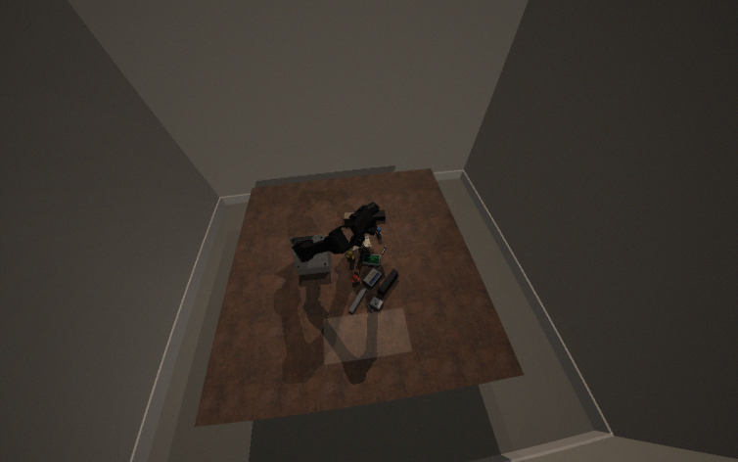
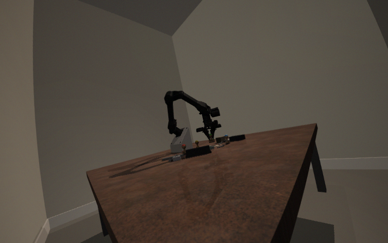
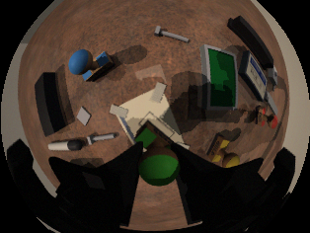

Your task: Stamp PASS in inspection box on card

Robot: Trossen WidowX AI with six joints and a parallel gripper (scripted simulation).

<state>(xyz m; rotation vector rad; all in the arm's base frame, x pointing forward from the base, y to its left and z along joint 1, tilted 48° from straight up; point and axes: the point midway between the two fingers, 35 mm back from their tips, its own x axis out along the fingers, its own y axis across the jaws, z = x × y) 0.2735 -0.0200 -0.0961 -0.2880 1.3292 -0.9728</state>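
Note:
My gripper (image 2: 211,138) (image 3: 157,146) is shut on the green-knobbed stamp (image 2: 210,135) (image 3: 159,168), which hangs knob up, low over the cream card (image 1: 367,240) (image 3: 140,108). The stamp's block covers part of the outlined box on the card. Whether its face touches the card cannot be told, and its underside is hidden. Pale strips lie over the card's corners. The green ink pad (image 1: 372,259) (image 3: 222,78) lies open in a grey case, right of the card in the wrist view.
A blue-knobbed stamp (image 2: 226,136) (image 3: 80,61) stands beyond the card. Yellow-knobbed (image 2: 196,142) (image 3: 231,160) and red-knobbed (image 2: 183,146) (image 3: 272,120) stamps are on the other side. Black blocks (image 3: 49,104) (image 3: 251,38), a bolt (image 3: 173,36), a labelled case (image 1: 372,277) (image 3: 254,75) and a white-handled tool (image 3: 59,145) lie around.

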